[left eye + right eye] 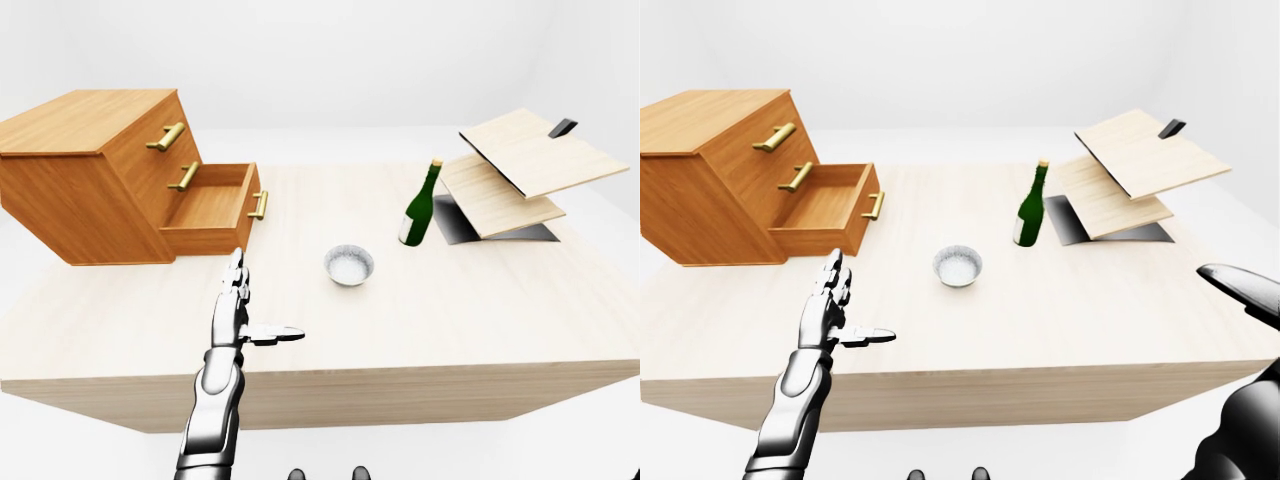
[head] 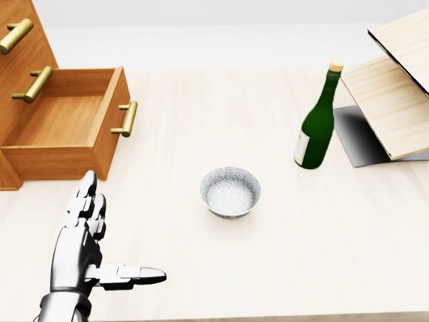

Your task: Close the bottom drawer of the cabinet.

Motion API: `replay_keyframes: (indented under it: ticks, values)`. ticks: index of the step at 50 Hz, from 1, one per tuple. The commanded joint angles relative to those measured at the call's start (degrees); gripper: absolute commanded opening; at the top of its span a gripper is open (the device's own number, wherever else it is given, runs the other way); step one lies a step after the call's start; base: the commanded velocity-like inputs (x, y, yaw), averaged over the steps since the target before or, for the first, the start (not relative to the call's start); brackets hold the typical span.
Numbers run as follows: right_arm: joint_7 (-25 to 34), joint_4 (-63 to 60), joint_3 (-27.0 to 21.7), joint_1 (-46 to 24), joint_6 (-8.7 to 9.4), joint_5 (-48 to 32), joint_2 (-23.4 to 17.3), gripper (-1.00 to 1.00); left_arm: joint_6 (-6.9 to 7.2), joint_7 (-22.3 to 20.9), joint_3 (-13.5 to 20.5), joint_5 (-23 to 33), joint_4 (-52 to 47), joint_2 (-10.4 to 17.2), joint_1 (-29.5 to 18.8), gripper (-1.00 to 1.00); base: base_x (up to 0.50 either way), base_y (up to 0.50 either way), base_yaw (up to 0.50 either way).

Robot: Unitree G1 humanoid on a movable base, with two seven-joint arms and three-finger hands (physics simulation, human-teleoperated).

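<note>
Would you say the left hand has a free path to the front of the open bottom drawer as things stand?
Probably yes. The left hand is open just below the bottom drawer in the head view, with only bare table between them. The bowl and bottle sit off to the right.

The cabinet [image 1: 95, 180] is a light brown wooden chest with brass bar handles, standing at the left end of the table [image 1: 420, 320] in the left-eye view. Its bottom drawer [image 2: 74, 124] is pulled well out toward the view's right, open and empty inside, its front panel carrying a brass handle [image 2: 125, 119].
</note>
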Motion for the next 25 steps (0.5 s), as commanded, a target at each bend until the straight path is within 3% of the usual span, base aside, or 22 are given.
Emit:
replay_keyframes:
  ticks: [1,6,10,25]
  values:
    - [-0.6,-0.5,-1.6,0.1,0.00,2.5,-0.9,1.00,0.22,0.1,-0.1,0.0,-0.2,0.0,0.0,1.00,0.30,0.00,0.00]
    - [-0.5,-0.4,-1.4,0.3,0.00,2.4,-0.9,1.00,-0.32,0.1,0.0,0.0,0.5,0.0,-0.2,1.00,0.32,0.00,0.00]
    - [-0.4,-0.5,-1.6,0.5,0.00,2.8,-0.8,1.00,0.42,0.0,0.0,-0.1,-0.4,0.0,0.1,1.00,0.33,0.00,0.00]
    - [-0.9,-0.9,-2.7,0.6,0.00,4.4,-1.3,1.00,-0.02,0.0,-0.1,0.0,0.0,0.0,0.1,1.00,0.34,0.00,0.00]
